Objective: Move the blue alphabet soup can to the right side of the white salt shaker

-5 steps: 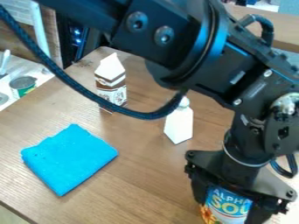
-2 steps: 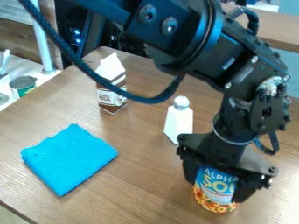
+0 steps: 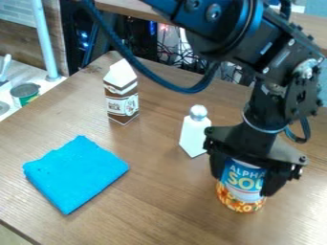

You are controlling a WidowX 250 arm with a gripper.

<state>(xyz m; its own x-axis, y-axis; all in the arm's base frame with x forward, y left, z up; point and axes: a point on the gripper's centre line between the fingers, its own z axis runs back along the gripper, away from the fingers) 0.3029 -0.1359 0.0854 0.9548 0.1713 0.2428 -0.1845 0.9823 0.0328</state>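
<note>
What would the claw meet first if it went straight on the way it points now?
The claw holds a soup can; beyond that, likely the wooden tabletop first, though any gap beneath is unclear.

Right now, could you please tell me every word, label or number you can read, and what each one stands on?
"ALPHA", on the can, cut off by the gripper.
"SOU", below it on the can, also cut off.
"MILK", on the brown and white carton; the word above it is too blurred.
The green tin's label is too small to read.
</note>
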